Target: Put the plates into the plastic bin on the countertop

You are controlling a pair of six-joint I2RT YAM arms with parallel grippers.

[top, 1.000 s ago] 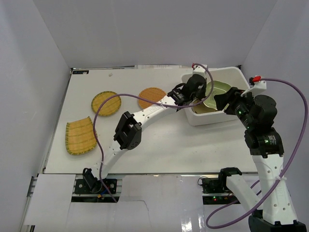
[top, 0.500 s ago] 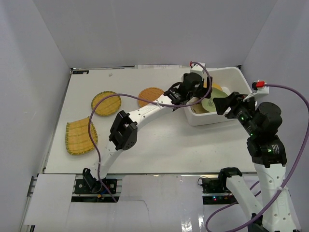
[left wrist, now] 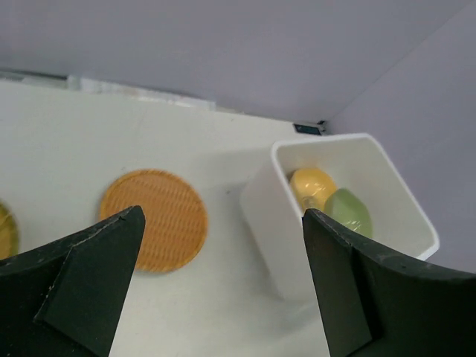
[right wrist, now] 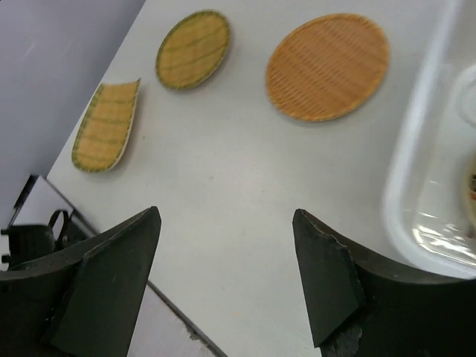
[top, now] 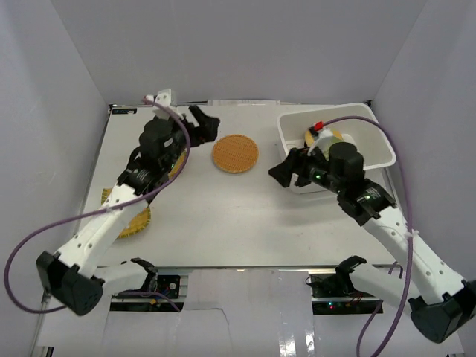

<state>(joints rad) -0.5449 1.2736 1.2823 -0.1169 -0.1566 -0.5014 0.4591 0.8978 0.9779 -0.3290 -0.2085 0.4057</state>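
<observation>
**A:** From above?
**B:** The orange plate (top: 235, 153) lies on the desk (top: 245, 223), left of the bin (top: 364, 134). The left jaws are apart and empty, over the far edge. The right jaws are apart, just beside the bin.
**A:** Left wrist?
**B:** Jaws wide apart. A yellow dish (left wrist: 312, 186) and a green dish (left wrist: 348, 212) sit in the bin.
**A:** Right wrist?
**B:** Jaws apart, empty. The round yellow plate (right wrist: 193, 49) and the ribbed plate (right wrist: 106, 125) lie on the desk.

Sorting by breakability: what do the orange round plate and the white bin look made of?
Orange round plate: woven fibre, likely bamboo or rattan, matt; fine parallel ribbing shows. White bin: probably plastic, smooth, slightly glossy, with thin walls and rounded corners.
</observation>
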